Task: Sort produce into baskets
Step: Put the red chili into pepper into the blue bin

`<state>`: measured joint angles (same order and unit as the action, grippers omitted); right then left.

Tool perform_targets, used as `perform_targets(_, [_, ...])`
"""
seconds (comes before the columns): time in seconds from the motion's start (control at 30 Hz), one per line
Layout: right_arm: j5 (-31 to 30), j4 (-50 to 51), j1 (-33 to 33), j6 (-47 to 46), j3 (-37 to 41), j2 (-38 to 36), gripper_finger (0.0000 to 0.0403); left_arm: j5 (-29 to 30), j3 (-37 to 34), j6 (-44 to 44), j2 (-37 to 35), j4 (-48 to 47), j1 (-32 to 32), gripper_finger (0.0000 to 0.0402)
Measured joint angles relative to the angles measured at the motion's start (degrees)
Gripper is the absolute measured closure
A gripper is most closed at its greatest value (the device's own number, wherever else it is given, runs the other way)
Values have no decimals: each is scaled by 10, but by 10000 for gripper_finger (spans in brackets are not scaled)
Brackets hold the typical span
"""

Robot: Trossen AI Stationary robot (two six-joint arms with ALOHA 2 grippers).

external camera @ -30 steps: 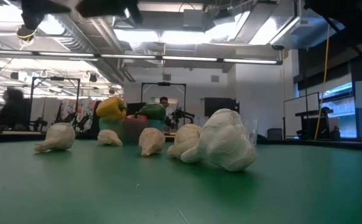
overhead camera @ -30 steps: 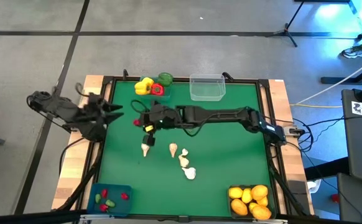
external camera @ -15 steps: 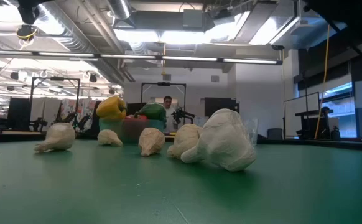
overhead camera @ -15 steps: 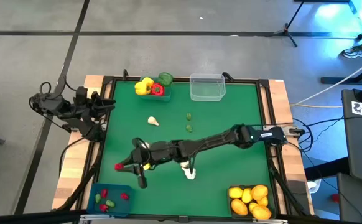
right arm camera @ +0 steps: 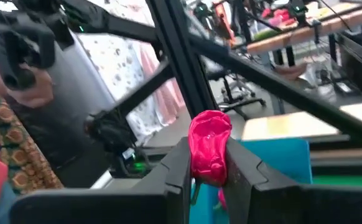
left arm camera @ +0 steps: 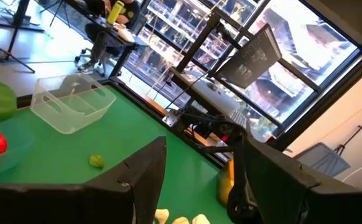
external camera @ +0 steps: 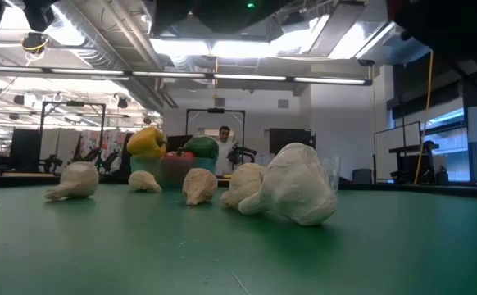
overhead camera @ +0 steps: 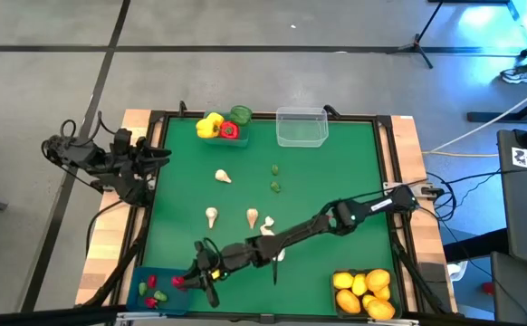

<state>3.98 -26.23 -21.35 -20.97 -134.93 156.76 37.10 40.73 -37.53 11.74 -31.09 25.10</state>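
Note:
My right gripper (overhead camera: 184,281) reaches across to the near left corner, shut on a small red piece (right arm camera: 210,148) at the blue bin (overhead camera: 159,292), which holds red and green pieces. My left gripper (left arm camera: 196,180) waits open at the table's left edge, touching nothing. Several white garlic bulbs (overhead camera: 252,216) lie on the green mat, also close up in the low view (external camera: 292,184). Two green pieces (overhead camera: 275,186) lie farther back. Yellow, red and green peppers (overhead camera: 223,125) fill the teal bin at the far edge. My right gripper pinches the red piece (right arm camera: 209,163) between its two fingers, which close on its lower half while its top sticks out past the fingertips. The fingers come in about level from the table's right side. The piece is lifted clear, at the blue bin's right edge (right arm camera: 274,158).
A clear bin (overhead camera: 301,127) stands at the far edge, right of the peppers. A bin of yellow-orange citrus (overhead camera: 363,292) stands at the near right corner. My right arm (overhead camera: 318,225) lies slantwise over the mat's near half, above some garlic.
My right gripper has swept from the mat's far left part toward the near edge and down, carrying the red piece to the blue bin; it has stayed shut on it. The garlic and green pieces that the arm covered now show.

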Motion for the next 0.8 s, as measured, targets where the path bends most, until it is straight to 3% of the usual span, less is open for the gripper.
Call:
perform_targets(0.27, [-69, -8, 4, -16, -1, 24, 345, 0, 0, -1, 0, 0, 0, 194])
perform_targets(0.63, [-23, 14, -2, -25, -1, 37, 345, 0, 0, 1, 0, 0, 0, 194])
perform_targets(0.8, [-45, 46, -4, -8, 0, 37, 345, 0, 0, 1, 0, 0, 0, 194])
